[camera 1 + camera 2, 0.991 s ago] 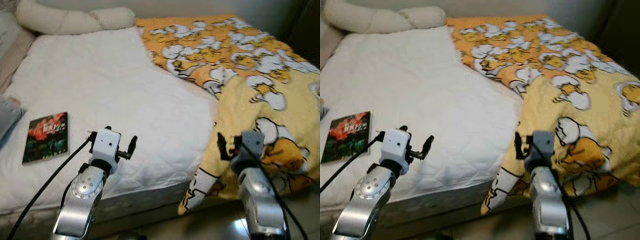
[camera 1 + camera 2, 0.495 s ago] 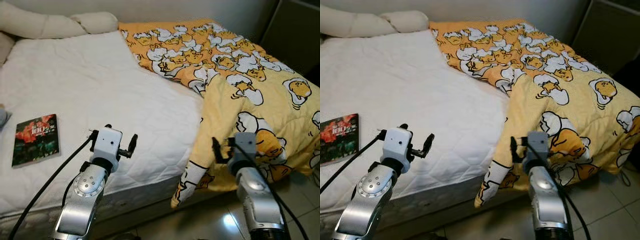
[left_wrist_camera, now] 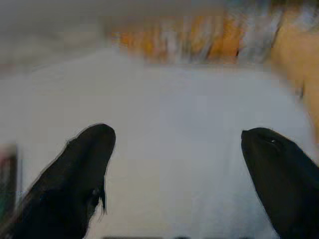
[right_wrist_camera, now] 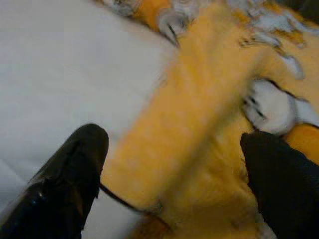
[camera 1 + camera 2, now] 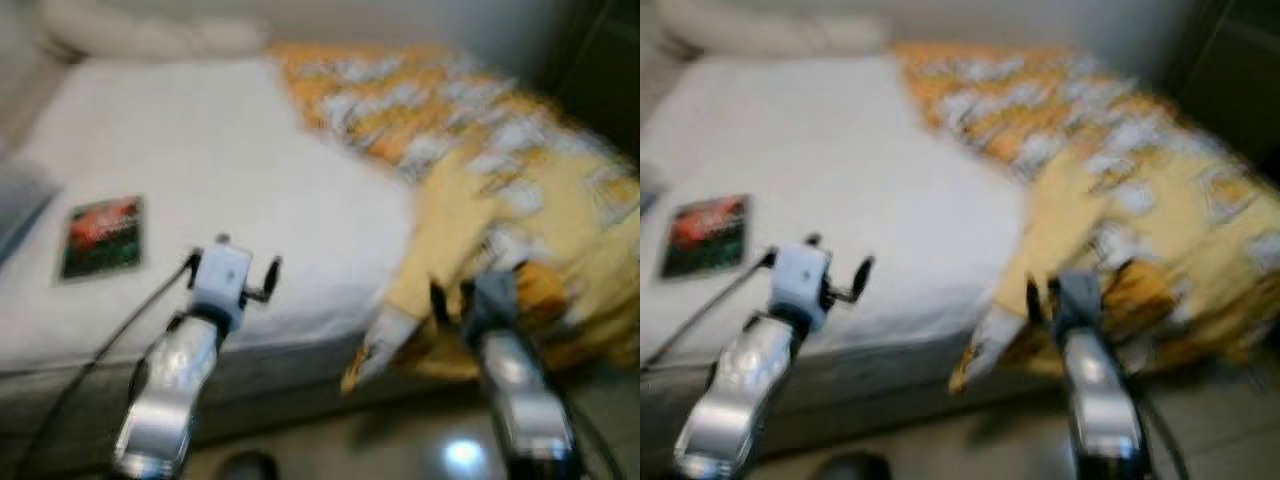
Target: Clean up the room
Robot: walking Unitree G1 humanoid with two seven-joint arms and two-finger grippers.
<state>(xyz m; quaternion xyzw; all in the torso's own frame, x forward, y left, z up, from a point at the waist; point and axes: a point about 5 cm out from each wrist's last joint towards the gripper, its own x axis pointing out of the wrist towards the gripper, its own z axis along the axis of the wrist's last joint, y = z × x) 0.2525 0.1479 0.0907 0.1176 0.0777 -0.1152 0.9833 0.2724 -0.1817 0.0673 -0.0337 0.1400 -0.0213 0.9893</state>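
Observation:
Both eye views are blurred by motion. A dark book (image 5: 100,237) with a red cover picture lies on the white mattress (image 5: 240,160) at the left. A yellow and orange blanket (image 5: 490,160) with white egg figures covers the bed's right side and hangs over its front edge. My left gripper (image 5: 266,280) hovers open over the mattress's front edge, to the right of the book. My right gripper (image 5: 448,300) is open, in front of the hanging blanket fold (image 4: 199,114). Nothing is between either pair of fingers (image 3: 84,164).
A long cream pillow (image 5: 140,30) lies along the head of the bed. A grey object (image 5: 15,205) sits at the mattress's left edge. Glossy tiled floor (image 5: 400,440) runs in front of the bed. Something dark (image 5: 600,70) stands at the far right.
The whole picture has shifted and blurred, so the camera is moving. Both arms have moved with open grippers. The book and blanket lie as before.

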